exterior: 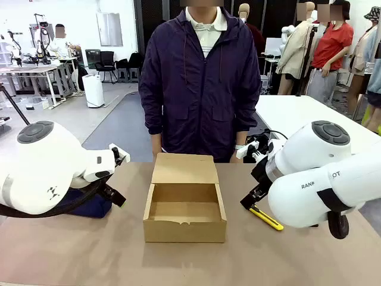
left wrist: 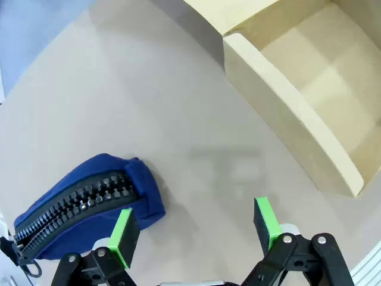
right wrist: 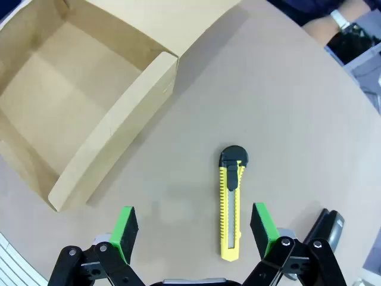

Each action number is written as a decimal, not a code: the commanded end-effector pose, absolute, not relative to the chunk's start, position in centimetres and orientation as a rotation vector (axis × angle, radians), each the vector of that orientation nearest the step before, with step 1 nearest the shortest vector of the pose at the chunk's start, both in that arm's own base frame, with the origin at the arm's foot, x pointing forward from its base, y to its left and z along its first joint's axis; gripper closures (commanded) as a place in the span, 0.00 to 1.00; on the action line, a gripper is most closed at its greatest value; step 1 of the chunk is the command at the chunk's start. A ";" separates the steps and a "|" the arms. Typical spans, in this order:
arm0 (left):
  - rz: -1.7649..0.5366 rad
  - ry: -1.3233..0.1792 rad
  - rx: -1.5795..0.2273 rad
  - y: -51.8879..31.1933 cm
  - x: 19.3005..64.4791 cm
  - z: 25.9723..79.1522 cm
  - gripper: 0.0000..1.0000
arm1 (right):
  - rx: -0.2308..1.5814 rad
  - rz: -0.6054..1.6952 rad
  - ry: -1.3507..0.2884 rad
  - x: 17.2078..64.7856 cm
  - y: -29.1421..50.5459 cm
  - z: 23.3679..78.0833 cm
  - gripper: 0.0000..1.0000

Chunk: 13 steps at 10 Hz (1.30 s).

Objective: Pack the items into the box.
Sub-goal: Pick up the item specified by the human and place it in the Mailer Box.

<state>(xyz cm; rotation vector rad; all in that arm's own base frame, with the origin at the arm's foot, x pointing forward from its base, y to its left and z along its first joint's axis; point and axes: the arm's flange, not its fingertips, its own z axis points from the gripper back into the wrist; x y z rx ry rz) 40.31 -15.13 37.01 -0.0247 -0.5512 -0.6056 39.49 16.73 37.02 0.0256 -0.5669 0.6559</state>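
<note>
Box (exterior: 184,230) open, knife (right wrist: 230,205) beside it, right gripper (right wrist: 193,230) spread, stapler (right wrist: 329,224) perhaps nearby

A navy zip pouch (left wrist: 83,205) lies on the tan table (left wrist: 149,113).

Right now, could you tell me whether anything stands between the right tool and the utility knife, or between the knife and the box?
Nothing visible does. The open right tool hangs over the utility knife, and bare table separates the knife from the box; only its side wall needs clearing.
</note>
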 end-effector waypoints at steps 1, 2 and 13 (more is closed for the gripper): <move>-0.606 -0.552 -0.025 -15.1 40.3 37.0 0.00 | 0.026 0.656 -0.567 39.5 16.7 37.0 0.00; -0.606 -0.552 -0.025 -15.1 40.3 37.0 0.00 | 0.026 0.656 -0.567 39.5 16.7 37.0 0.00; -0.606 -0.552 -0.025 -15.1 40.3 37.0 0.00 | 0.026 0.656 -0.567 39.5 16.7 37.0 0.00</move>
